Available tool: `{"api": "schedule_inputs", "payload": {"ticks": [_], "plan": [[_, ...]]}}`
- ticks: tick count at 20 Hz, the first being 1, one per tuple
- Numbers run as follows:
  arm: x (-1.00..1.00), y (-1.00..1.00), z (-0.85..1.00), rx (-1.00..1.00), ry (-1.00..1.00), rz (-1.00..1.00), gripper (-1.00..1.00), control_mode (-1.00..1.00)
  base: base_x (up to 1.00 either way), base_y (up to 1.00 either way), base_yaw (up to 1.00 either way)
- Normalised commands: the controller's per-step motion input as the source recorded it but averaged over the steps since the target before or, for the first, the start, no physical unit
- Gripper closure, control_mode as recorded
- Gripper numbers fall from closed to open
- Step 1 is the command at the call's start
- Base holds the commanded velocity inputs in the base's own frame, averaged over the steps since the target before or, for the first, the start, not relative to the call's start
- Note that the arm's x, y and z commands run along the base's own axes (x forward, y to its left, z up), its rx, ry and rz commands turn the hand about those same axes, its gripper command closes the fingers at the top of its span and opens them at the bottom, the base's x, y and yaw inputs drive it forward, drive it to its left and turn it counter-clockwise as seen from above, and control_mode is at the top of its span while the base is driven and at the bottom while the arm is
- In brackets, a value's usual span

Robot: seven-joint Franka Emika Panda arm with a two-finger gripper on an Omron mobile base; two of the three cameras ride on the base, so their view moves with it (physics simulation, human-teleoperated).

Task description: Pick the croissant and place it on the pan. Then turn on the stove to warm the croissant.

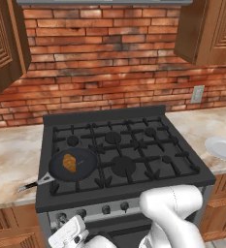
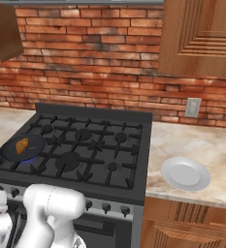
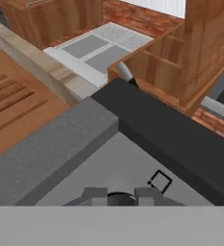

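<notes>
You've got the stove [image 1: 124, 150] dead ahead, set into the marble desk [image 1: 10, 155] with a brick wall behind it. Six burners under black grates, and along the grey front you can see four dark knobs [image 1: 105, 209] between the arm's white body parts. One pan [image 1: 73, 164] sits on the front-left burner, its thin handle [image 1: 34, 184] reaching out over the stove's left edge toward the desk. One croissant [image 1: 69, 162] lies inside the pan, left of the middle of its base. From the right base view there's a blue glow under the pan [image 2: 22, 147].

One white plate [image 2: 185, 173] rests on the desk to the right of the stove, well apart from the pan. One wall outlet [image 2: 192, 107] sits on the brick above it.

Your tool [image 3: 114, 196] is down low at the stove's grey front panel, its fingers pinched in on a dark knob [image 3: 119, 199] right between them. The pan's silvery handle tip [image 3: 125, 73] pokes over the stove edge above.
</notes>
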Motion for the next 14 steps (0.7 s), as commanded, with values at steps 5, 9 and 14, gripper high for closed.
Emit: {"api": "schedule_inputs", "payload": {"ticks": [5, 9, 14], "plan": [[0.00, -0.19, -0.32, 0.00, 0.00, 0.45, 1.00, -1.00, 0.00, 0.00, 0.00], [0.00, -0.24, -0.25, 0.00, 0.00, 0.45, 1.00, -1.00, 0.00, 0.00, 0.00], [0.02, -0.33, -0.14, 0.00, 0.00, 0.32, 1.00, -1.00, 0.00, 0.00, 0.00]]}}
